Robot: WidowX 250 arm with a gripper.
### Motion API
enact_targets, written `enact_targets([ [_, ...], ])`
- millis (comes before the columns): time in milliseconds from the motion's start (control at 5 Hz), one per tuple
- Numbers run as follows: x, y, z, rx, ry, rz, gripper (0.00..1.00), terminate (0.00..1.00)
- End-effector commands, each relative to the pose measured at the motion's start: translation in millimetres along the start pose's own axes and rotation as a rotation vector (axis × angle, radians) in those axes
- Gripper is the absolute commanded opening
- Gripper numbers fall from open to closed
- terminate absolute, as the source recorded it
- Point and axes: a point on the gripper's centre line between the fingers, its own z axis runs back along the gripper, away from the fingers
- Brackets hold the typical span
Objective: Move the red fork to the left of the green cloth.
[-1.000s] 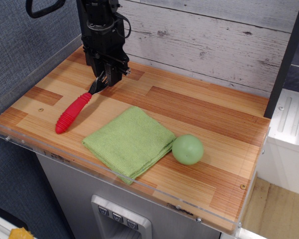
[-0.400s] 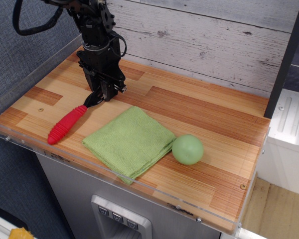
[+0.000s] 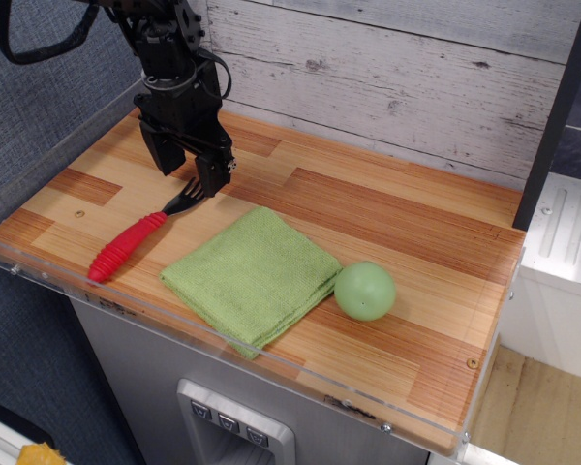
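Right now I see the black robot gripper [image 3: 186,171] hanging over the wooden plank tabletop [image 3: 387,223] toward its ten o'clock corner, its two dark fingers [image 3: 211,172] spread apart with nothing between them, so I read the jaws as wide and empty. Just below them, at about seven o'clock from the fingertips, lies the red fork with the ribbed bright red handle and dark metal tines [image 3: 131,244]. It rests flat on the wood, tines pointing toward one o'clock under the gripper and the handle running down toward seven o'clock, its butt close to the clear plastic rim [image 3: 39,271] along the front edge. The folded, light green textured cloth [image 3: 254,274] sits flat near the middle of the table, at three o'clock from the fork's handle, near it but apart from it. A smooth light green ball [image 3: 364,290] sits at the cloth's three o'clock corner, just beside it; I cannot tell whether they touch.
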Motion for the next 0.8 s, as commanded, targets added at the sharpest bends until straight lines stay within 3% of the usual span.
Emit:
enact_targets([
  [0,7,-1,35,0.020,-0.069,0.020,1.00,0.00],
  [200,7,0,41,0.016,-0.063,0.048,1.00,0.00],
  [400,7,-2,49,0.009,-0.010,0.090,1.00,0.00],
  [600,3,-15,63,-0.014,0.034,0.112,1.00,1.00],
])
